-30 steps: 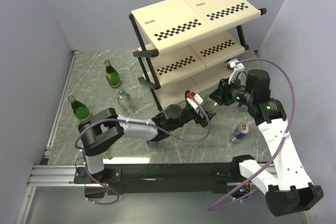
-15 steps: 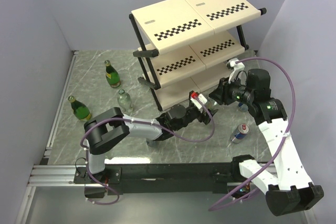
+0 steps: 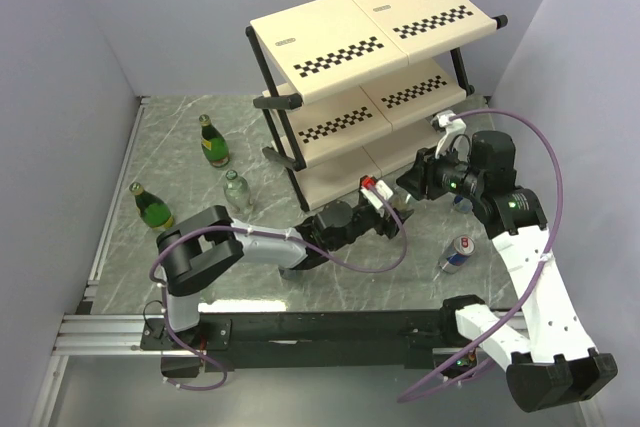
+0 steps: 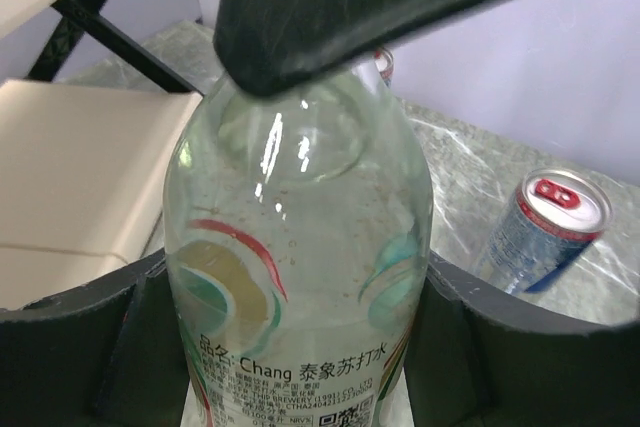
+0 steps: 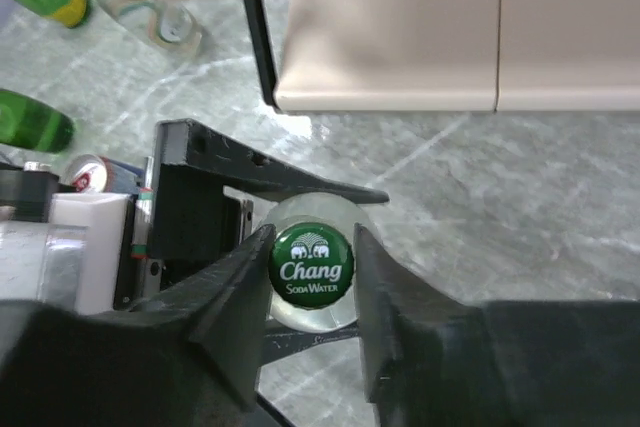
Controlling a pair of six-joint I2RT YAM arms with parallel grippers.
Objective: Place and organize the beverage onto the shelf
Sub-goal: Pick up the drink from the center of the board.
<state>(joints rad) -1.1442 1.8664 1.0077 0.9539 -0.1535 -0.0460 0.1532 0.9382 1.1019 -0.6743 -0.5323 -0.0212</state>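
A clear bottle (image 4: 300, 247) with a green Chang cap (image 5: 311, 263) is held upright above the marble floor in front of the shelf (image 3: 370, 37). My right gripper (image 5: 311, 257) is shut on the cap from above. My left gripper (image 4: 300, 347) reaches in low from the left, and its fingers (image 4: 150, 347) press both sides of the bottle's body. In the top view both grippers meet by the shelf's bottom tier, the left gripper (image 3: 388, 211) just below the right gripper (image 3: 408, 187). The bottle is mostly hidden there.
On the left floor stand two green bottles (image 3: 212, 142) (image 3: 152, 207) and another clear bottle (image 3: 237, 192). A silver-and-blue can (image 3: 457, 253) lies right of the grippers, and the left wrist view also shows this can (image 4: 540, 227). The shelf's lowest cream panel (image 5: 400, 47) is close behind the held bottle.
My left gripper has slid a little toward the bottle and its jaws have narrowed onto the body. The right gripper and the bottle have stayed in place.
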